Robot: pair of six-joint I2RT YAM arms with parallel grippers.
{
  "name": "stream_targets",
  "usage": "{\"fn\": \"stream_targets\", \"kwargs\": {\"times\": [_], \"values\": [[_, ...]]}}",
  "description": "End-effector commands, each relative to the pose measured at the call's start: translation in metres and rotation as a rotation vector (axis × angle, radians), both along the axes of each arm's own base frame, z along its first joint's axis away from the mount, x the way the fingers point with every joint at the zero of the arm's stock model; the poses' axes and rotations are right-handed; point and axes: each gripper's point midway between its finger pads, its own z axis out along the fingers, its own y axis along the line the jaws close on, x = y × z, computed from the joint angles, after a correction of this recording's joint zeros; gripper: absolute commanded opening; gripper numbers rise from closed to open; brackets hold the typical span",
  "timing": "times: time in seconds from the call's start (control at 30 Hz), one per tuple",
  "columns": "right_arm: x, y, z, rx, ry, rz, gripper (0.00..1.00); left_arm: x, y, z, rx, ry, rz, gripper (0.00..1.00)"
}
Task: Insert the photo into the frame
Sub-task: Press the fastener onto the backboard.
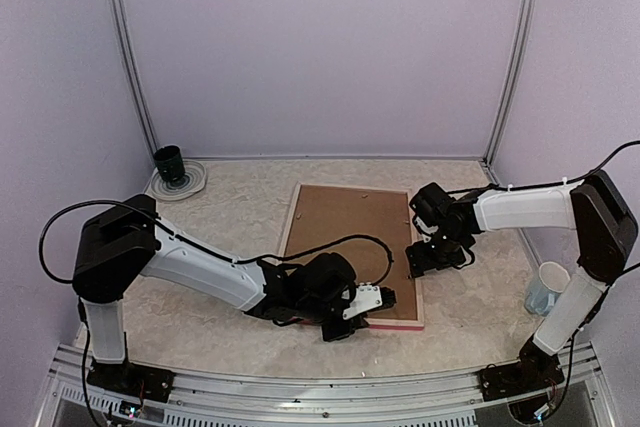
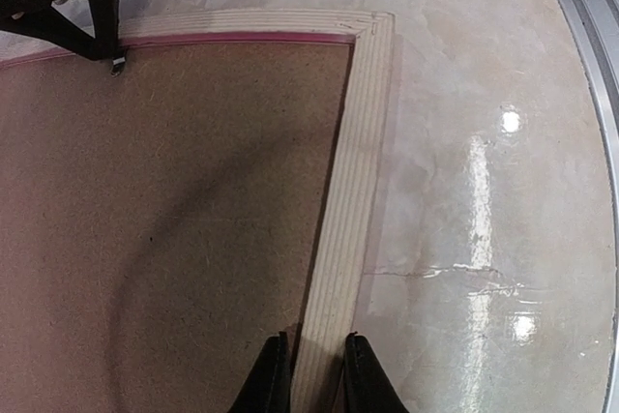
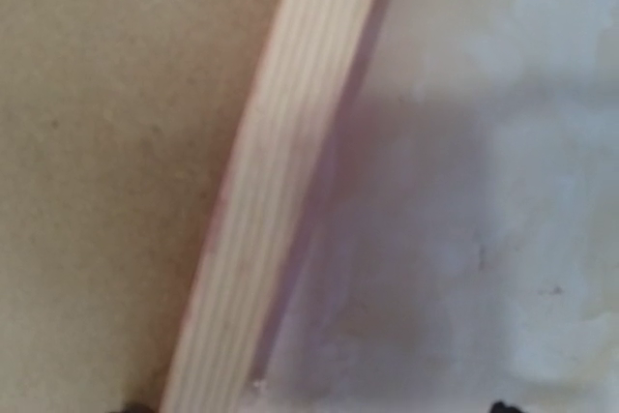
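The frame (image 1: 290, 219) lies face down on the table, pale wood back up, with a thin pink edge showing. The brown backing board (image 1: 350, 237) fills it. The photo is hidden. My left gripper (image 1: 380, 299) is at the middle of the frame's near rail; in the left wrist view its two fingers (image 2: 317, 374) are closed on either side of the wood rail (image 2: 353, 171). My right gripper (image 1: 432, 259) hovers low over the frame's right rail (image 3: 280, 171). Its black fingertips (image 3: 317, 407) sit far apart at the bottom corners of the right wrist view, open and empty.
A black cup (image 1: 169, 163) stands on a white plate (image 1: 193, 184) at the back left. A white and blue mug (image 1: 546, 289) stands at the right beside the right arm. The metal base rail (image 1: 300, 387) runs along the near edge. Walls enclose three sides.
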Motion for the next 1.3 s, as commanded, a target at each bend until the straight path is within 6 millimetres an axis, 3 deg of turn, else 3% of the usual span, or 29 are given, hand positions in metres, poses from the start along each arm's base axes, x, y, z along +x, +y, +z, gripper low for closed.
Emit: {"fn": "stream_targets", "kwargs": {"times": [0.0, 0.37, 0.73, 1.07, 1.27], "values": [[-0.017, -0.010, -0.003, -0.044, 0.073, -0.006, 0.80, 0.024, 0.005, -0.010, 0.031, -0.012, 0.136, 0.11], [-0.011, -0.010, -0.002, -0.060, 0.057, -0.019, 0.80, 0.020, 0.002, -0.013, 0.037, -0.014, 0.125, 0.10], [0.036, 0.002, 0.032, -0.014, -0.070, -0.035, 0.80, 0.014, 0.006, -0.014, 0.041, -0.020, 0.102, 0.09], [0.049, 0.014, 0.001, -0.021, -0.022, -0.022, 0.81, 0.015, 0.004, -0.017, 0.036, -0.021, 0.109, 0.09], [0.039, -0.003, -0.005, -0.083, -0.008, -0.058, 0.80, 0.017, 0.006, -0.019, 0.042, -0.028, 0.123, 0.08]]}}
